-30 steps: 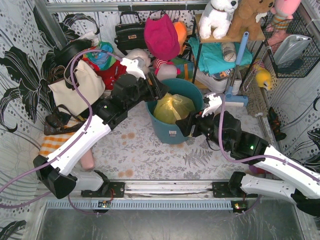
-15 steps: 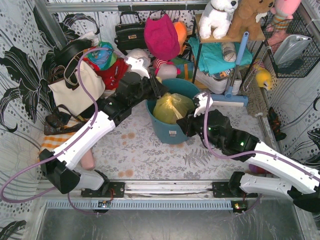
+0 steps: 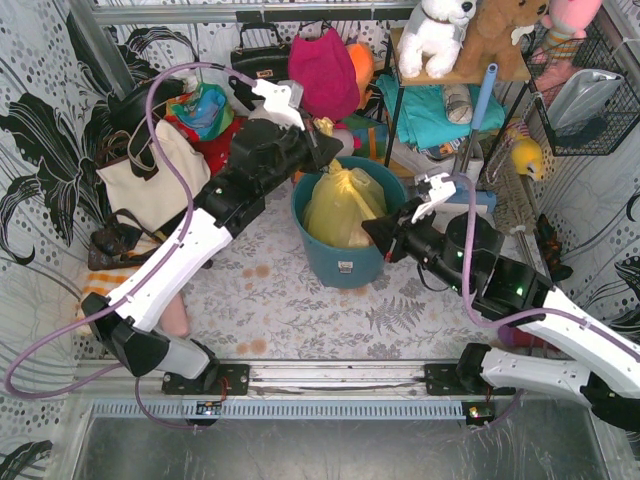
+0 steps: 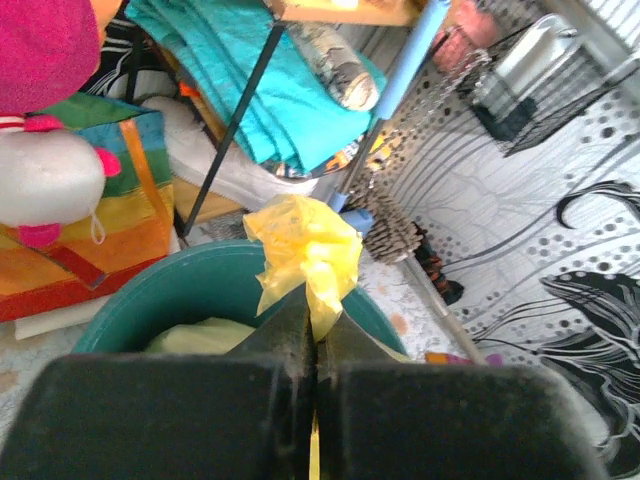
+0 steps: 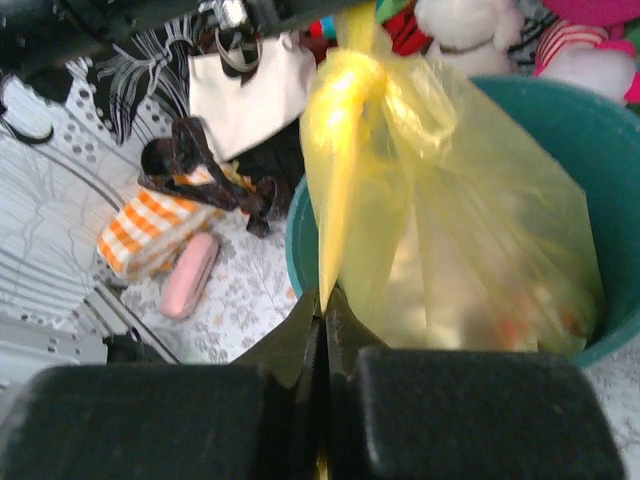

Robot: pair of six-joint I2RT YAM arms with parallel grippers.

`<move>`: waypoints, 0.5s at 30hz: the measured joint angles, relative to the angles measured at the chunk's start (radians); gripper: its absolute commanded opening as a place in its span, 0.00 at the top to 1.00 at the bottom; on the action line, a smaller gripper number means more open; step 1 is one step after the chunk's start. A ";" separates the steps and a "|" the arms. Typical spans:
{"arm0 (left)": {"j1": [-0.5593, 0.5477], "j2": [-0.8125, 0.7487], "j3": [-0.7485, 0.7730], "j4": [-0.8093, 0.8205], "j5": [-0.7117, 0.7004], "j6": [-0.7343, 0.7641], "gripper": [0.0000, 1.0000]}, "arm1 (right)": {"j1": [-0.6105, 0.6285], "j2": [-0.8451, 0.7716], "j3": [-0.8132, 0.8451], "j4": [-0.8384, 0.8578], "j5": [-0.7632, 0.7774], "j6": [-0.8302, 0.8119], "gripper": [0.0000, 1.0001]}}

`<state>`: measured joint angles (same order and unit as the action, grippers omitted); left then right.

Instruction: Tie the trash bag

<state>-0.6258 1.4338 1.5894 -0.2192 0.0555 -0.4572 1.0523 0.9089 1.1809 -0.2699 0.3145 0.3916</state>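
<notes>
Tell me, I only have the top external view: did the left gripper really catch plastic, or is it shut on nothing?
Observer: It caught plastic. In the left wrist view the left gripper is shut on a thin strand of the trash bag, with the bunched end poking out beyond it.
Operator: And the right one?
Observer: In the right wrist view the right gripper is shut on a stretched strip of the bag that runs up to a gathered, knot-like bunch.
</notes>
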 measured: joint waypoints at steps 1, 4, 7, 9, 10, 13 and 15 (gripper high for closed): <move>0.000 0.005 -0.006 0.008 -0.008 0.008 1.00 | 0.000 -0.013 -0.018 0.002 -0.002 0.005 1.00; -0.001 0.035 -0.057 0.027 -0.043 0.033 1.00 | 0.000 -0.064 -0.116 0.004 -0.021 0.038 1.00; -0.001 0.085 -0.137 0.047 -0.074 0.061 1.00 | 0.000 -0.117 -0.238 0.014 -0.038 0.089 1.00; -0.001 0.122 -0.169 0.036 -0.085 0.074 1.00 | 0.000 -0.132 -0.282 0.011 -0.047 0.114 1.00; 0.000 0.138 -0.170 0.029 -0.089 0.080 1.00 | 0.000 -0.131 -0.284 0.009 -0.052 0.117 1.00; -0.001 0.157 -0.152 0.018 -0.092 0.097 1.00 | 0.000 -0.109 -0.247 0.012 -0.069 0.113 1.00; 0.000 0.157 -0.096 0.002 -0.100 0.111 1.00 | 0.000 -0.083 -0.188 0.014 -0.078 0.099 1.00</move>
<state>-0.6262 1.5909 1.4937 -0.2176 -0.0448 -0.3462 1.0523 0.8261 0.9932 -0.2562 0.2363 0.4908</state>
